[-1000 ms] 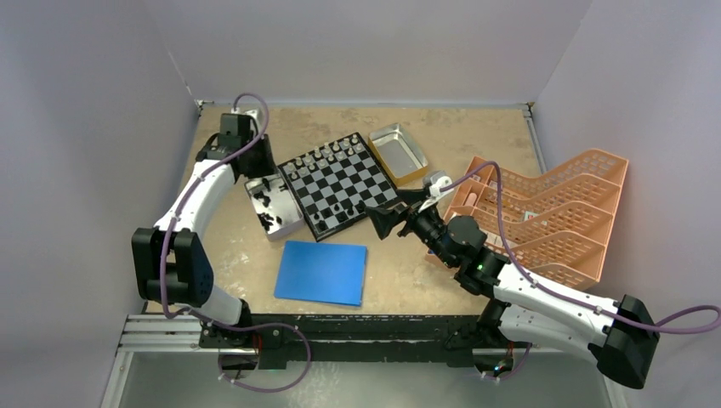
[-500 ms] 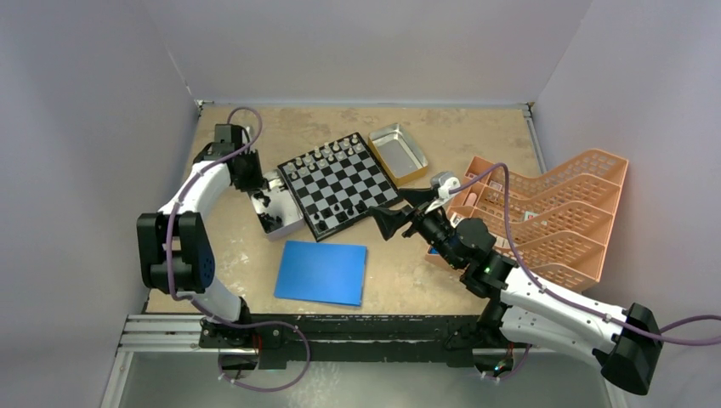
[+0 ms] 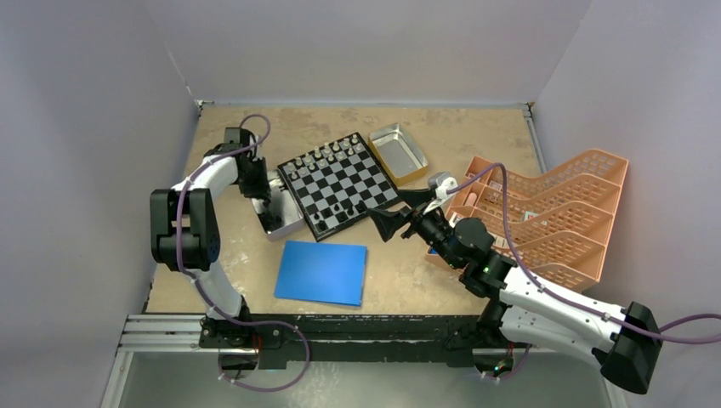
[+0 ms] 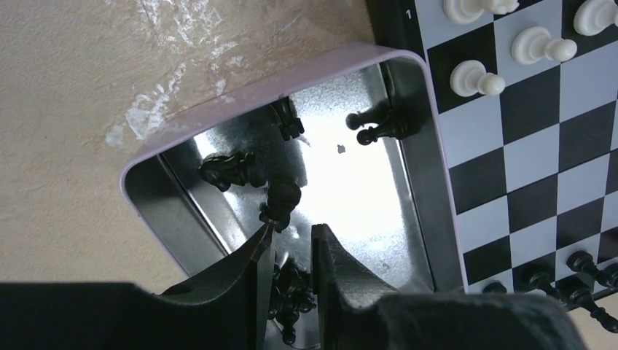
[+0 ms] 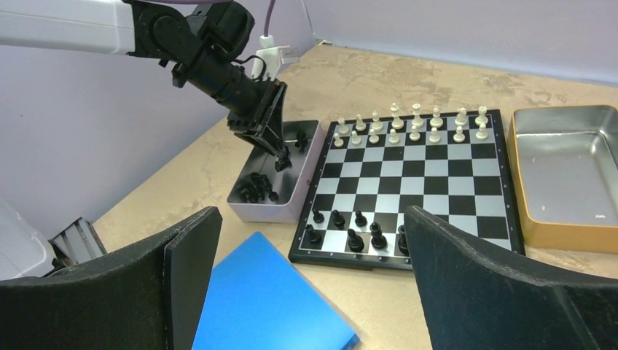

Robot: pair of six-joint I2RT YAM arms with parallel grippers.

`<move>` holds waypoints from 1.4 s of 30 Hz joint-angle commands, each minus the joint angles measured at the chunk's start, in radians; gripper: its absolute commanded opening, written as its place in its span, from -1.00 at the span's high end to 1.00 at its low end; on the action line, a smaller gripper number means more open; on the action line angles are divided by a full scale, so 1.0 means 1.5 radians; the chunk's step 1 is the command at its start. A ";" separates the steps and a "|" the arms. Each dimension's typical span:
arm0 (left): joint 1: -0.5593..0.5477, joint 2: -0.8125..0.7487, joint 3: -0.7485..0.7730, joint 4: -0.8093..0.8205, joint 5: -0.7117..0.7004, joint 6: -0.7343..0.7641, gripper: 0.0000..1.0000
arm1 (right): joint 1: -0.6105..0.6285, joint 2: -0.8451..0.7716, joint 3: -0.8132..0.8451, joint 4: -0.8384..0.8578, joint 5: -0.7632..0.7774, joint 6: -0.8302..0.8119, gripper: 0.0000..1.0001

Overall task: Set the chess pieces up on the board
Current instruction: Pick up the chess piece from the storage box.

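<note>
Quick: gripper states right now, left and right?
Left gripper: slightly open, down in the tin, nothing gripped.
Right gripper: wide open, empty.

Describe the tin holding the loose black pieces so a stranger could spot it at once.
Find the chessboard in the middle of the table. The tin lies beside the board's left edge, seen from behind the arms, with the left gripper reaching into it. It has pale lilac sides and loose black pieces inside; the other tin, off the board's far right corner, is gold-sided and empty.
</note>
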 commanded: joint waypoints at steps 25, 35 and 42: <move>-0.013 0.075 0.069 -0.023 -0.048 0.001 0.49 | 0.003 -0.018 -0.007 0.046 0.010 -0.017 -0.98; -0.048 0.091 0.080 -0.036 -0.064 0.011 0.51 | 0.003 -0.030 -0.008 0.040 0.009 -0.014 -0.98; -0.048 0.075 0.083 -0.056 -0.055 0.001 0.79 | 0.003 -0.030 -0.017 0.057 0.029 -0.005 -0.98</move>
